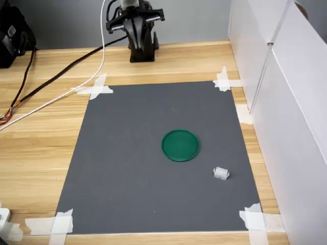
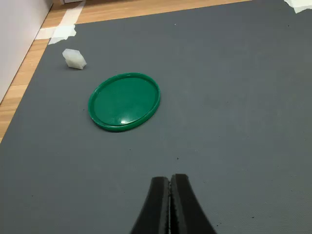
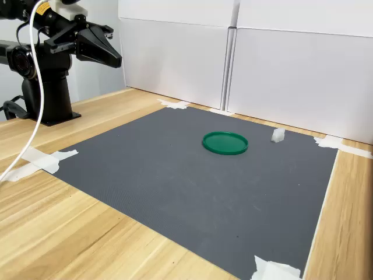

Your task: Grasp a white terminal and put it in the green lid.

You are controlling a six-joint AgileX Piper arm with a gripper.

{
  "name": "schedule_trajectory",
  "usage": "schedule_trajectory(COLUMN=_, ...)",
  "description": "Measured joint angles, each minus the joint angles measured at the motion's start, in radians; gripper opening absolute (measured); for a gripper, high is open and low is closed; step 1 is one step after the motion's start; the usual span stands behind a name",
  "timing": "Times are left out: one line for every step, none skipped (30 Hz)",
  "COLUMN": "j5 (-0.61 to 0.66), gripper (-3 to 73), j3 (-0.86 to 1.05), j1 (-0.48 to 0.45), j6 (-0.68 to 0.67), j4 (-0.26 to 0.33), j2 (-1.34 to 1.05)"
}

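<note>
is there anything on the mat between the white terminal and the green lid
Nothing visible. The white terminal lies on bare gray mat just apart from the green lid, and the lid is empty.

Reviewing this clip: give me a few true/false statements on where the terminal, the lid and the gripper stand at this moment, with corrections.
1. The white terminal lies inside the green lid. False: it sits on the grey mat apart from the lid, toward the first exterior view's lower right.
2. The green lid is empty. True.
3. The gripper is shut with nothing between its fingers. True.
4. The gripper hovers directly over the terminal. False: in the second exterior view it is raised near the arm's base, far from both.
5. The mat's corners are taped to the wooden table. True.
</note>
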Motion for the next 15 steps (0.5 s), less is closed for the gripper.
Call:
schedule_trajectory(j5=0.0, gripper=-2.1, j3=0.0, j1=0.0, j6=0.0, j4=0.0, j2=0.0)
schedule_trajectory(j5=0.0, gripper=-2.1, j3=0.0, j1=0.0, j6=0.0, j4=0.0, j2=0.0)
schedule_trajectory(j5=0.0, gripper=-2.1, j3=0.0, j1=0.0, j6=0.0, j4=0.0, j2=0.0)
schedule_trajectory(j5=0.0, gripper=-2.1, j3=0.0, j1=0.0, j6=0.0, j4=0.0, j2=0.0)
schedule_trajectory(j5=0.0, gripper=-2.1, j3=0.0, j1=0.0, j6=0.0, j4=-0.006, j2=0.0)
schedule_trajectory(j5=0.0, gripper=-2.1, j3=0.0, j1=0.0, j6=0.0, j4=-0.006, j2=0.0)
schedule_trajectory(j5=0.0, gripper=-2.1, j3=0.0, j1=0.0, j6=0.0, j4=-0.006, j2=0.0)
schedule_trajectory(j5=0.0, gripper=-2.1, j3=0.0, j1=0.0, j6=0.0, j4=-0.006, j2=0.0)
schedule_trajectory(j5=0.0, gripper=-2.1, j3=0.0, j1=0.0, j6=0.0, j4=-0.006, j2=0.0)
schedule_trajectory(j5=0.0, gripper=-2.1, j3=0.0, j1=0.0, j6=0.0, j4=-0.006, j2=0.0)
schedule_trajectory(j5=0.0, gripper=-2.1, j3=0.0, j1=0.0, j6=0.0, j4=-0.006, j2=0.0)
schedule_trajectory(j5=0.0, gripper=-2.1, j3=0.0, j1=0.0, j6=0.0, j4=-0.006, j2=0.0)
schedule_trajectory(j5=0.0, gripper=-2.1, j3=0.0, j1=0.0, j6=0.0, j4=-0.006, j2=0.0)
schedule_trajectory(j5=0.0, gripper=-2.1, j3=0.0, j1=0.0, j6=0.0, j4=-0.006, j2=0.0)
schedule_trajectory(j5=0.0, gripper=-2.1, j3=0.0, j1=0.0, j6=0.0, j4=-0.006, j2=0.0)
